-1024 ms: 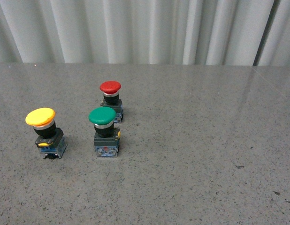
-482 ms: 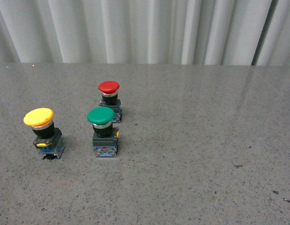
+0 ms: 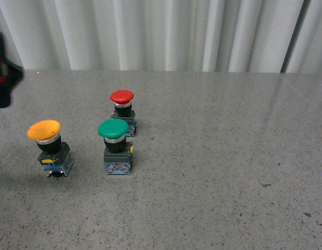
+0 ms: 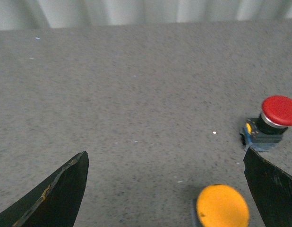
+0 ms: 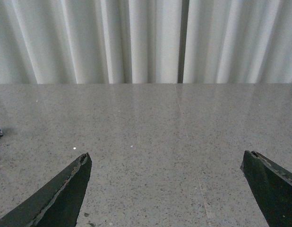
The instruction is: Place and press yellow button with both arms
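The yellow button [image 3: 48, 146] stands upright on the grey table [image 3: 213, 156] at the left, with a yellow mushroom cap, black body and blue-grey base. In the left wrist view its cap [image 4: 222, 206] lies low between the jaws, nearer one finger. My left gripper [image 4: 166, 189] is open and empty above it, not touching it. Part of my left arm [image 3: 3, 73] shows black at the front view's far left edge. My right gripper [image 5: 167, 189] is open and empty over bare table.
A green-capped button [image 3: 116, 147] stands right of the yellow one. A red-capped button [image 3: 123, 111] stands behind the green one and also shows in the left wrist view [image 4: 273, 120]. White curtains [image 3: 161, 34] hang behind the table.
My left arm has come into the front view at the far left edge. The three buttons have not moved.
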`<state>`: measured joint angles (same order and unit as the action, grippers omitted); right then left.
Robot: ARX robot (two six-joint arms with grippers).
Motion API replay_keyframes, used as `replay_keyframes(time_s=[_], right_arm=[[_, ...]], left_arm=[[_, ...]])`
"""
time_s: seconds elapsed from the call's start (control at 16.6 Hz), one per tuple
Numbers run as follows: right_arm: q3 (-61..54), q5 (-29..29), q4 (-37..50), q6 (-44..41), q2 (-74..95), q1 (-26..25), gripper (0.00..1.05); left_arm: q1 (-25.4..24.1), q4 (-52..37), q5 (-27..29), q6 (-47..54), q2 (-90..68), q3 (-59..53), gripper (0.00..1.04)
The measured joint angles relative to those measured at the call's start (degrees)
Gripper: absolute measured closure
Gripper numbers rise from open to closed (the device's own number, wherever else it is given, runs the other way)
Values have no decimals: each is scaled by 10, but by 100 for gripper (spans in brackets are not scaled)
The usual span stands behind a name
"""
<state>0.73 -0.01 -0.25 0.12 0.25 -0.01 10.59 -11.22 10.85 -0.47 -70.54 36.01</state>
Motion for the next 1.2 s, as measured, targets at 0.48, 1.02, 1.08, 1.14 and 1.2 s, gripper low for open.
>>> replay_keyframes(time_s=[0.48,1.02,1.08,1.14,1.2], right_arm=[[0,0,0,0,0,0,7],[0,0,0,0,0,0,7],[0,0,0,0,0,0,7],[0,0,0,0,0,0,7],[0,0,0,0,0,0,7]], left_arm=[[61,-31,1,-48,-130,8,7],[64,-8,36,-29,-131,6,71],[68,1,42,-23,-123,18,71],[77,15,46,-20,-109,47,71],[87,24,50,-19,-102,73,71]])
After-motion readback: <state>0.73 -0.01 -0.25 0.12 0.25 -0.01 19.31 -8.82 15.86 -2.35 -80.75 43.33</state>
